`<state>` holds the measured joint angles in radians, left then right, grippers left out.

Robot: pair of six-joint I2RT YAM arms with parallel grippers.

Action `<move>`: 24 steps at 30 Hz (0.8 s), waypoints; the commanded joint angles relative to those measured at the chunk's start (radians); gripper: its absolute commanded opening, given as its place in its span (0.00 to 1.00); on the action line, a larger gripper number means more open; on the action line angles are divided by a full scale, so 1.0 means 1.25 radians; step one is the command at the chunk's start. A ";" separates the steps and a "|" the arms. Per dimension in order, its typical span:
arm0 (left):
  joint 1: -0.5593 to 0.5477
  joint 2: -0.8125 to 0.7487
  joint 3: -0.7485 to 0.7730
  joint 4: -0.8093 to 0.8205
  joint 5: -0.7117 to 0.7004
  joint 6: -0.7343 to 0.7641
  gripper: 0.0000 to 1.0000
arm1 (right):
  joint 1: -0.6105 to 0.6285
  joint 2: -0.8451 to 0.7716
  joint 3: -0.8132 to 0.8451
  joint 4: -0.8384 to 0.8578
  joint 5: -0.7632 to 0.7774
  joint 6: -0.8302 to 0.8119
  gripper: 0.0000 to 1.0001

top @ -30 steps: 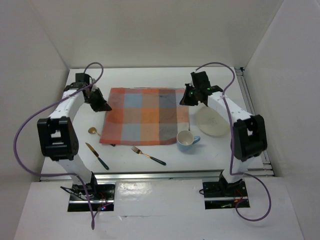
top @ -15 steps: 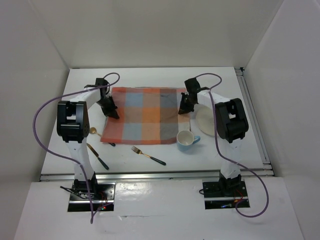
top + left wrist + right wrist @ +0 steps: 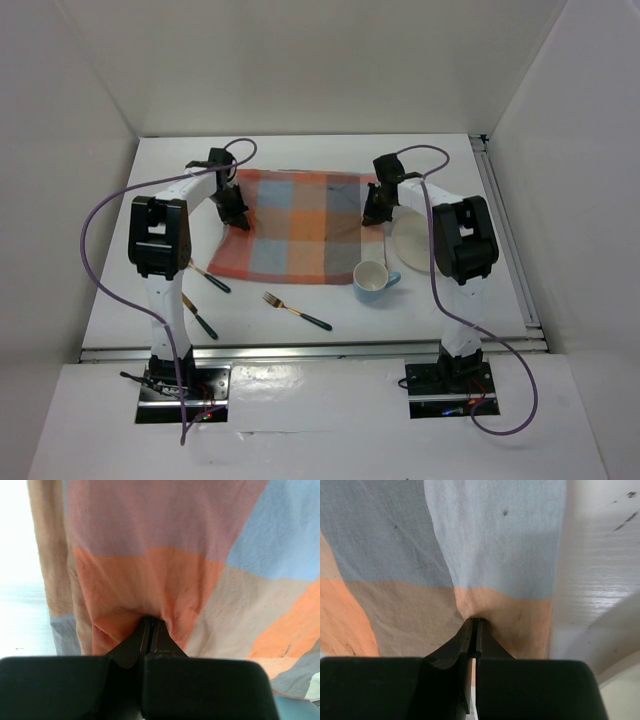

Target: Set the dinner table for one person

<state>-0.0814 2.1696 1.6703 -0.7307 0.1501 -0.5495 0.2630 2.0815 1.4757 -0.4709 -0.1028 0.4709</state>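
The orange-and-blue-grey checked cloth (image 3: 300, 225) lies on the white dinner table (image 3: 300, 152), its left edge bunched and lifted. My left gripper (image 3: 238, 218) is shut on the cloth's left part; in the left wrist view the closed fingertips (image 3: 151, 621) pinch a fold of orange cloth (image 3: 150, 575). My right gripper (image 3: 372, 215) is shut on the cloth's right edge; in the right wrist view the tips (image 3: 476, 621) pinch the cloth (image 3: 485, 545) near its border.
A cream plate (image 3: 415, 248) lies right of the cloth, partly under the right arm. A light blue cup (image 3: 372, 280) stands at the cloth's near right corner. A fork (image 3: 297, 312), a knife (image 3: 202, 322) and a spoon (image 3: 210, 278) lie near the front left.
Both arms swung inward over the cloth's side edges and pinched it. The cloth shifted slightly away and rightward, its left edge bunching up. The spoon's handle now shows.
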 commanded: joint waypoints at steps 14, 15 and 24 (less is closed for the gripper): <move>-0.004 -0.156 0.053 -0.092 -0.089 0.021 0.30 | -0.013 -0.294 0.037 -0.140 0.074 -0.058 0.59; -0.004 -0.173 0.040 -0.092 -0.089 0.021 0.30 | -0.013 -0.326 0.010 -0.153 0.074 -0.046 0.62; -0.004 -0.212 -0.080 -0.016 -0.097 0.014 0.52 | 0.083 -0.671 -0.274 -0.314 0.097 0.189 0.70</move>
<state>-0.0837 1.8297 1.6070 -0.7773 0.0456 -0.5484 0.3233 1.2995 1.1893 -0.7353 -0.0051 0.5644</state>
